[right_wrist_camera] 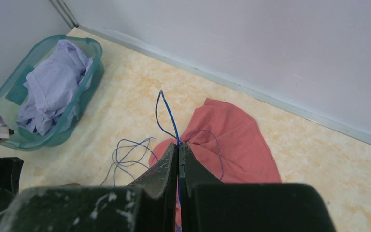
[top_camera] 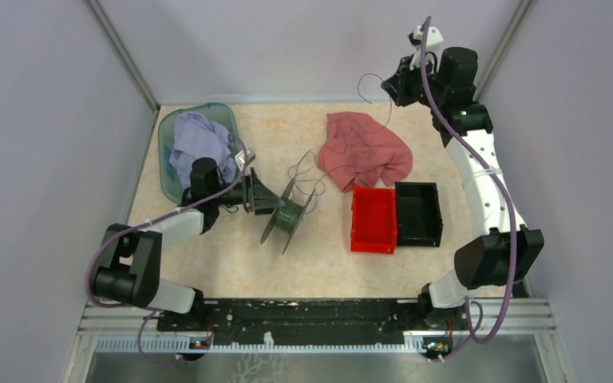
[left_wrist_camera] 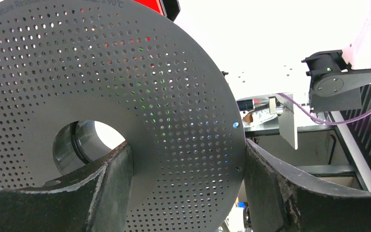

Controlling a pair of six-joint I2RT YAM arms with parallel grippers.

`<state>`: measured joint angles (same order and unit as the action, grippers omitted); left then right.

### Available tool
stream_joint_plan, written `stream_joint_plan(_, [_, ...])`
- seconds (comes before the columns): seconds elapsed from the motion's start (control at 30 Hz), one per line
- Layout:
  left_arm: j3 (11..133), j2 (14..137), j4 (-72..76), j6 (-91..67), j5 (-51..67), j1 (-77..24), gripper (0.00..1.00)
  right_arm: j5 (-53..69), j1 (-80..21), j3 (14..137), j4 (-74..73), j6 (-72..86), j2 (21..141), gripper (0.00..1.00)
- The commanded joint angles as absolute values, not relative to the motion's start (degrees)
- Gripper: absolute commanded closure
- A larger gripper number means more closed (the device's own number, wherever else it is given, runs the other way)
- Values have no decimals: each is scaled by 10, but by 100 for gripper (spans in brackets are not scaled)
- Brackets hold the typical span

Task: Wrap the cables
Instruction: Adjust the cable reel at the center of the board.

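Closest to the lens in the right wrist view, the right gripper [right_wrist_camera: 178,159] has its two dark, scuffed fingers pressed together, pinching the cable [right_wrist_camera: 167,113], a thread-thin bluish-grey wire. A short loop of wire stands up past the fingertips. More of it trails down over a pink cloth [right_wrist_camera: 241,140] and into loose curls on the table [right_wrist_camera: 125,96] below.

From above, the same wire hangs from the right gripper [top_camera: 391,88], crosses the pink cloth and ends in curly loops [top_camera: 303,166] beside a spool [top_camera: 287,215]. The spool stands on the edges of its two dark flanges, and green winding shows on its core.

The left gripper [top_camera: 257,195] is at the spool's left flange. In its own wrist view the jaws stand wide apart. The perforated grey flange [left_wrist_camera: 125,82] fills the space ahead, with the right finger [left_wrist_camera: 275,193] touching its edge and the left finger [left_wrist_camera: 106,183] lying across its face below the hub hole. Whether they press on the flange cannot be told.

The right arm rises along the table's right side to the far right corner, with its gripper held high. The left arm is folded at the near left, and its forearm reaches low toward the spool.

A teal basket [top_camera: 162,159] holding lavender cloth [top_camera: 199,140] sits at the far left. A red bin [top_camera: 373,219] and a black bin [top_camera: 419,214] touch side by side, just nearer than the pink cloth.
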<state>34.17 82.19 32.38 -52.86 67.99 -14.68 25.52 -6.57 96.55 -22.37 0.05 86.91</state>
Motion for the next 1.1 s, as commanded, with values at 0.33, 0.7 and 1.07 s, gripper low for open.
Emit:
stream_joint_plan(0.33, [328, 868, 501, -662, 668, -127, 84, 274, -95, 959, -181, -6, 865, 100])
stream_joint_plan(0.7, [365, 925, 458, -668, 686, -127, 51, 294, -133, 946, -180, -28, 871, 100])
stream_joint_plan(1.07, [409, 943, 366, -596, 718, -127, 13, 308, -145, 925, -180, -38, 861, 100])
